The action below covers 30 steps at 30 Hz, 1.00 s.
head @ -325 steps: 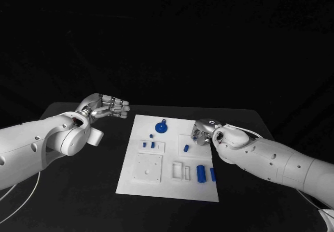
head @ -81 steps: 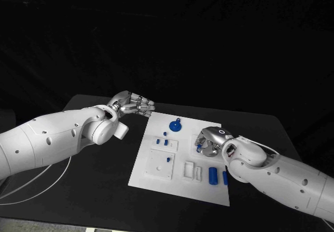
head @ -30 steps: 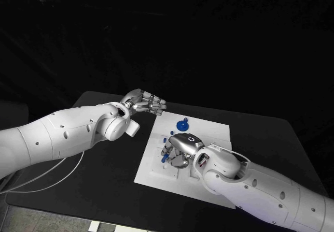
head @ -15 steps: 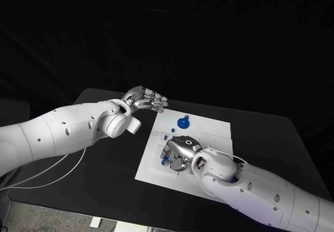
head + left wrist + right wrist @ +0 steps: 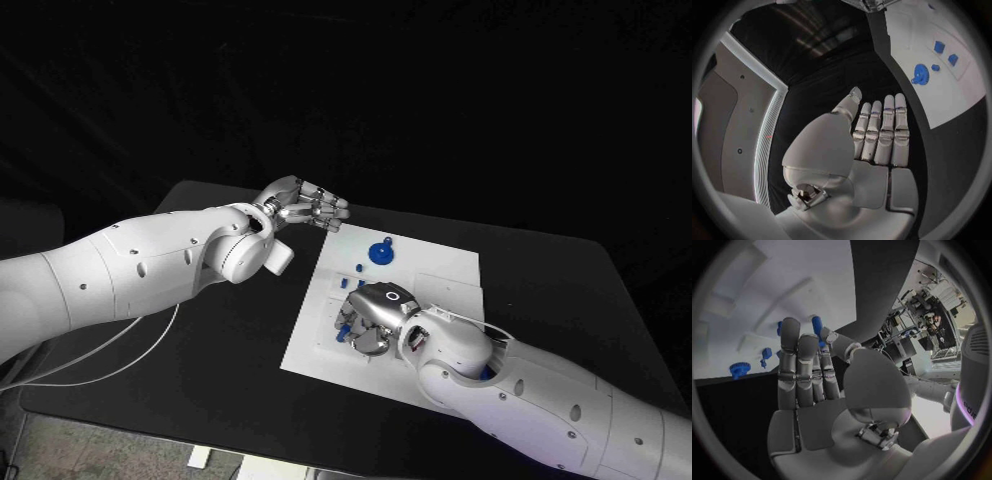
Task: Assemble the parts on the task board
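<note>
The white task board (image 5: 450, 268) lies in the middle of the black table. A round blue part (image 5: 381, 252) sits near the board's far edge, with small blue pieces (image 5: 351, 284) just nearer. My right hand (image 5: 372, 318) hovers over the board's left-middle area, pinching a small blue part (image 5: 817, 326) between thumb and a finger while the other fingers stay straight. That held part (image 5: 343, 334) peeks out beneath the hand in the head view. My left hand (image 5: 306, 207) hangs above the table off the board's far left corner, its fingers (image 5: 879, 135) straight, side by side and holding nothing.
The left wrist view shows the board (image 5: 911, 30) with the round blue part (image 5: 921, 76) and three small blue pieces (image 5: 940, 47). Black table (image 5: 216, 320) stretches to the left of the board. A white cable (image 5: 101, 365) runs under my left arm.
The head camera has shifted. Relative to the board, my right hand has carried the blue part from the right side to the left-middle area. My left hand has stayed put.
</note>
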Motion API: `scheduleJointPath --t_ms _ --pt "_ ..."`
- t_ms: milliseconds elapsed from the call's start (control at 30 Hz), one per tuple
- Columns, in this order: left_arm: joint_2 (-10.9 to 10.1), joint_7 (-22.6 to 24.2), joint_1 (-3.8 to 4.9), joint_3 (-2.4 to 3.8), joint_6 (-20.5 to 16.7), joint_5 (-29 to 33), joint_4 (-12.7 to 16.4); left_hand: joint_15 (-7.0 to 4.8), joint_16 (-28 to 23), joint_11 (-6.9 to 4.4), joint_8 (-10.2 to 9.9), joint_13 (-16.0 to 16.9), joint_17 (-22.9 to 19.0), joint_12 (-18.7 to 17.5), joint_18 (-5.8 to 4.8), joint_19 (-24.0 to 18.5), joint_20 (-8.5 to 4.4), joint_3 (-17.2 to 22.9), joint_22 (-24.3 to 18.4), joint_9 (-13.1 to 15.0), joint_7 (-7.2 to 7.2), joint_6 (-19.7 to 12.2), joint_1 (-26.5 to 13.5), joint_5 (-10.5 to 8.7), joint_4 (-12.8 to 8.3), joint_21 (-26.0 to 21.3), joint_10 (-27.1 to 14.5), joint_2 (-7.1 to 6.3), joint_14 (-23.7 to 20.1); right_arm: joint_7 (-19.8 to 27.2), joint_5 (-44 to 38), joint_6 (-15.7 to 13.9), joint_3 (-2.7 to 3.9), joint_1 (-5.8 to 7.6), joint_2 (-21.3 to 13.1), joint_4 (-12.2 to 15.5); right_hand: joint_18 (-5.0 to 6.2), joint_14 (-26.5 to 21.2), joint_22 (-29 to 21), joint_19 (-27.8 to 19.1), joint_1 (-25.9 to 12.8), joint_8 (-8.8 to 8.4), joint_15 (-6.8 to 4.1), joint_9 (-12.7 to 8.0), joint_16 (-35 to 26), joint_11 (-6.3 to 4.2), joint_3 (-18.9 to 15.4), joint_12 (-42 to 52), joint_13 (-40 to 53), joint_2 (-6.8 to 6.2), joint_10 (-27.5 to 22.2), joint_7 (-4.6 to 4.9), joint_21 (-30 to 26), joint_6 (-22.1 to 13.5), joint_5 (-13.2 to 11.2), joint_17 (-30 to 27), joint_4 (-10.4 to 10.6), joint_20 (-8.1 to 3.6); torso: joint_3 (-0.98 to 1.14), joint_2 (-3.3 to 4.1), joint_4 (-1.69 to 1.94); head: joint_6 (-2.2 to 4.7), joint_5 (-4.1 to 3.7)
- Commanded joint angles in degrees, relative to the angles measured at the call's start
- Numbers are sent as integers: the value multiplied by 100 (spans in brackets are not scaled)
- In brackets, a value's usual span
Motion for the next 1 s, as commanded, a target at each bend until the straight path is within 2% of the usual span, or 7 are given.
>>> scheduleJointPath --t_ms 33,333,467,567,733,1000 --pt "6 64 1 4 39 25 13 29 -2 18 -3 -3 7 4 9 19 18 20 -6 -1 1 27 2 26 6 33 -14 15 -27 -14 -105 114 -3 -11 -11 -12 85 7 19 152 -13 21 -34 9 21 -208 46 14 5 45 240 12 -34 43 29 -10 -2 -43 -2 -2 1 0 -10" --pt "-1 56 1 4 42 25 11 29 -2 18 -3 -3 7 4 9 19 18 20 -6 -1 1 27 2 26 6 33 -14 15 -27 -58 -124 150 -5 -16 -52 -20 85 7 19 152 -13 21 -34 9 21 -208 46 14 5 45 240 12 -34 43 29 -10 -2 -43 -3 -4 -2 -12 -9" --pt "-3 55 1 4 41 25 10 29 -2 18 -3 -3 7 4 9 19 18 20 -6 -1 1 27 2 26 6 33 -14 15 -27 -106 -157 100 -6 -18 -57 -34 85 7 19 152 -13 21 -34 9 21 -208 46 14 5 45 240 12 -34 43 29 -10 -2 -43 -1 -3 -6 -6 -12" --pt "-1 47 0 4 61 25 10 29 -2 18 -3 -3 7 4 9 19 18 20 -6 -1 1 27 2 26 6 33 -14 15 -27 -126 -180 41 -6 -25 -63 -33 87 4 53 156 -20 21 -35 10 35 -210 55 14 5 43 247 10 -43 49 29 -12 -9 -44 -5 -1 4 9 -33" --pt "-1 37 -2 4 78 25 8 33 -3 21 -4 -3 6 4 9 16 21 16 -16 -1 3 20 -4 23 12 33 -20 16 -35 -131 -192 20 -6 -34 -80 -20 87 4 53 156 -20 21 -35 10 35 -210 55 14 5 43 247 10 -43 49 29 -12 -9 -44 0 -2 2 -3 -31" --pt "-4 34 -3 4 78 25 9 33 -3 21 -4 -3 6 4 9 16 21 16 -16 -1 3 20 -4 23 12 33 -20 16 -35 -131 -184 57 -6 -37 -80 -23 87 4 53 156 -20 21 -35 10 35 -210 55 14 5 43 247 10 -43 49 29 -12 -9 -44 -9 -4 -1 -17 -26"
